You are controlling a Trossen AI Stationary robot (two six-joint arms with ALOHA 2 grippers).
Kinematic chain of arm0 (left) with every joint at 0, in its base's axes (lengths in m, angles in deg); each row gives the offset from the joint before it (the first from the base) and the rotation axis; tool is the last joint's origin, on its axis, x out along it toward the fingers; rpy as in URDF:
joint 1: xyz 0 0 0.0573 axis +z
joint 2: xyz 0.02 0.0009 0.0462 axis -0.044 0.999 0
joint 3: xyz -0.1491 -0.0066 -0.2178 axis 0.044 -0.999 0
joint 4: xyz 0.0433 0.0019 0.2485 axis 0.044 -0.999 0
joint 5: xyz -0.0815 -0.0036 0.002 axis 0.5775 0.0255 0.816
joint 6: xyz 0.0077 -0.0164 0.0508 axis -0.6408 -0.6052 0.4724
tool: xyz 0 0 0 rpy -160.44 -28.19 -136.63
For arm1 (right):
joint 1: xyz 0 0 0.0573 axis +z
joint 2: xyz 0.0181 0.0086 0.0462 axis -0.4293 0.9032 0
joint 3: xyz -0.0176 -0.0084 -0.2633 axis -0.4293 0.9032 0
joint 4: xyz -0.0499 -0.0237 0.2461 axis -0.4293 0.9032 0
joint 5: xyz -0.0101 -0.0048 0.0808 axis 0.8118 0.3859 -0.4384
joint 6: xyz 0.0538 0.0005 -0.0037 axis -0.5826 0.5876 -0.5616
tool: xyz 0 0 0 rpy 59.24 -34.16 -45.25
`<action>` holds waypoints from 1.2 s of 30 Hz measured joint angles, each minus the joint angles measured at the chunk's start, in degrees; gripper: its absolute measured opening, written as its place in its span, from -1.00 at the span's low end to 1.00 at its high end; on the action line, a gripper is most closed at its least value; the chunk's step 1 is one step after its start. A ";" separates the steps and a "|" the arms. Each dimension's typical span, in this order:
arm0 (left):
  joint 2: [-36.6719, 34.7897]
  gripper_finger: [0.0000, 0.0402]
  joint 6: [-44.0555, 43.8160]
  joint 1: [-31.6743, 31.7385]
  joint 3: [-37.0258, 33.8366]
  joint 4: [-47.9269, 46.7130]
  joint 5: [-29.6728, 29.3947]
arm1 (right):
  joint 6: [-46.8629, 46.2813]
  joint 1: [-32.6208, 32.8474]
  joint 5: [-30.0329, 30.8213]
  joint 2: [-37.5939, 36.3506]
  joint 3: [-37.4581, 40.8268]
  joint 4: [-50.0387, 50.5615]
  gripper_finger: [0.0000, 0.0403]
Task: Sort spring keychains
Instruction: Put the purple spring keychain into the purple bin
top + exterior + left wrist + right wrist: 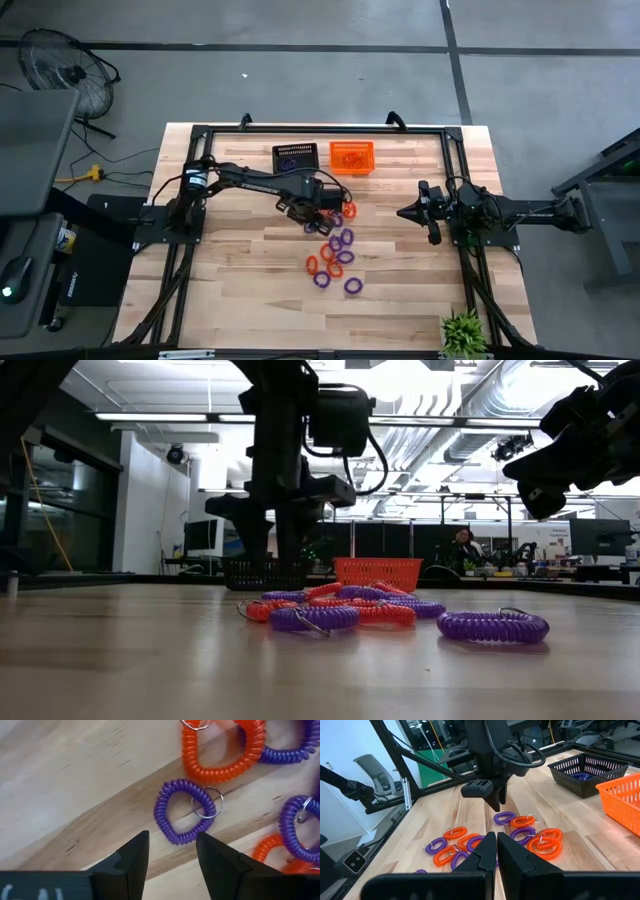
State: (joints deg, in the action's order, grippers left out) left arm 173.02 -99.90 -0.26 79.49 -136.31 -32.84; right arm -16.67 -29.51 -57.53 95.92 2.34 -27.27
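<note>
Several purple and orange spring keychains [335,245] lie loose in a cluster at the table's middle and show in the low view as a row of keychains [390,612]. My left gripper [172,837] is open and hovers just above one purple keychain [185,812] with a metal ring, at the cluster's far-left edge; its fingers touch nothing. The right wrist view shows the left gripper [496,800] over that purple keychain [504,817]. My right gripper [496,840] is shut and waits above the table's right side, right gripper [405,212].
A black mesh basket [276,158] with purple keychains inside and an orange mesh basket [333,158] stand side by side at the far edge, behind the cluster. A small green plant [462,332] sits at the near right corner. Bare wood lies left and near of the cluster.
</note>
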 joint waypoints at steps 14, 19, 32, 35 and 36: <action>4.48 -0.20 0.84 1.12 0.14 1.53 2.80 | -0.01 0.01 0.00 0.01 0.00 -0.02 -0.94; 4.50 -0.21 0.63 1.14 0.10 2.01 2.15 | -0.01 0.00 0.00 0.02 0.00 0.00 -0.94; 4.59 -0.61 0.83 1.11 0.06 2.24 2.05 | -0.01 0.01 0.00 0.02 0.00 0.00 -0.94; 4.61 -0.65 0.83 1.11 0.06 2.32 1.87 | -0.01 0.00 0.00 0.02 0.00 0.00 -0.94; 4.61 -0.66 0.86 1.11 0.06 2.34 1.80 | 0.01 0.01 0.00 0.02 0.00 0.00 -0.94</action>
State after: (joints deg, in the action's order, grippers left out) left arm 177.63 -99.04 0.85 79.55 -133.97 -31.04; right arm -16.66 -29.50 -57.53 95.94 2.34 -27.27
